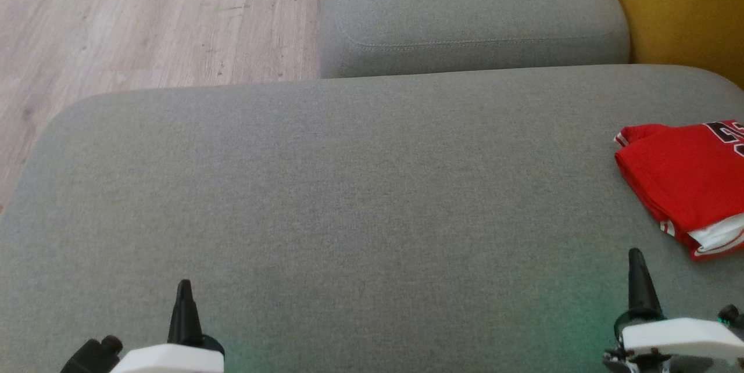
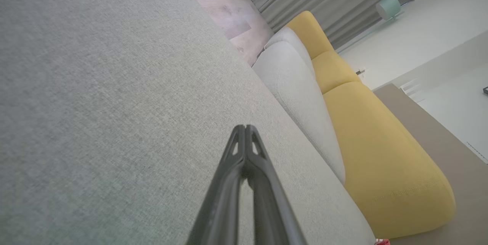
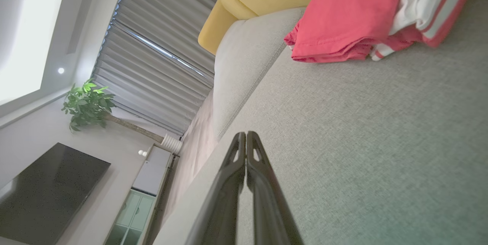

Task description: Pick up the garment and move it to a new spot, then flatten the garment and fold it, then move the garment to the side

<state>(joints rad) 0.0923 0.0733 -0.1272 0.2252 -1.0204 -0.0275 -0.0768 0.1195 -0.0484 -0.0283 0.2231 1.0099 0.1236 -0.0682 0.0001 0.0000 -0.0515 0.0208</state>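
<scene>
Garment (image 1: 686, 181) is lying folded at the far right of the grey cushion (image 1: 325, 187), red w/ white trim. Part of it is running off the right edge of the head view, so I'm not seeing how close it's sitting to the cushion's rim. Both arms are hanging low at the near edge: left gripper (image 1: 184, 287) near-left, right gripper (image 1: 637, 254) near-right, close to the garment's near corner but not touching it. Jaws on both are pressed together w/ nothing between them; the wrist views are showing each finger pair meeting at the tips over bare upholstery. I'm judging the fold done and the pile already at the side, so the main risk is me undoing it. If I'm swinging the right arm fwd or rightward, the closed tip is likely catching the loose white-striped hem at the near corner and dragging the layers open. If a nudge further right is wanted, pushing w/ closed fingers is probably bunching the top layer instead of sliding the whole stack. It's maybe also tipping it off toward the yellow cushion (image 1: 686, 7) side, which I can't check from here. Soft upholstery is giving under pressure too, so pressing down is risking pinching cushion cloth along w/ the jersey. Left arm is sitting well apart from everything, so low risk there.
</scene>
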